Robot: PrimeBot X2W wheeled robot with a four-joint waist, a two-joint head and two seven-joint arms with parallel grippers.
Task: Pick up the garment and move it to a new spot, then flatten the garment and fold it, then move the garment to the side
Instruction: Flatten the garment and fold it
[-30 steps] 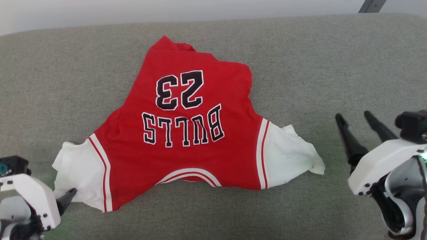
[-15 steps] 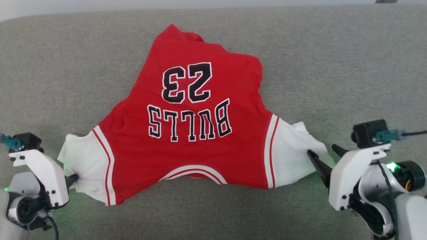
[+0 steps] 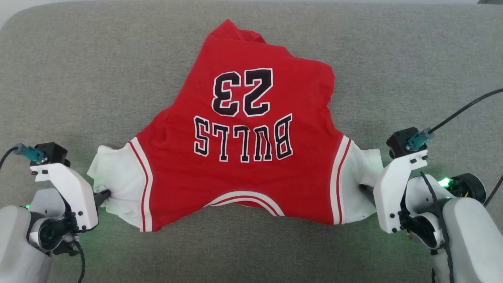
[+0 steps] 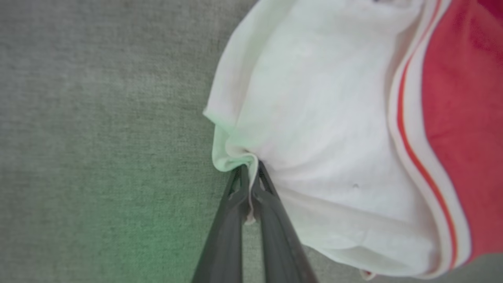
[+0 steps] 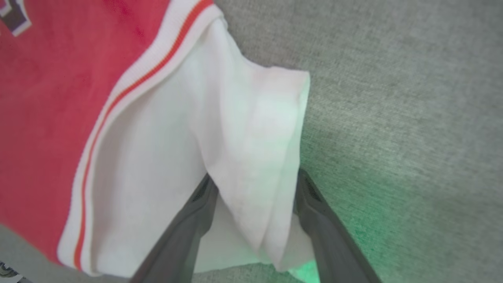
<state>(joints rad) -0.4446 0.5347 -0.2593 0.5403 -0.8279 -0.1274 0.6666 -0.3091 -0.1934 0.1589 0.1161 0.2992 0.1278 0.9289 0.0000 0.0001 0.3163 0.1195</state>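
What sort of room this is cannot be told: the setting is a broad, grey, woven-fabric padded surface with a rounded far corner, a pale strip beyond its edge.

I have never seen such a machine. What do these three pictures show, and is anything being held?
This is a robot with two arms. The wide picture comes from a camera on its head, looking down at a grey padded surface. On it lies a red garment with white sleeves, printed BULLS and 23, upside down from there. The other two pictures come from a camera on each wrist, looking along that arm's two dark fingers. The left jaws are shut: their fingers pinch the edge of one white sleeve. The right jaws are open: their fingers stand on either side of the other sleeve, not pinching it yet.
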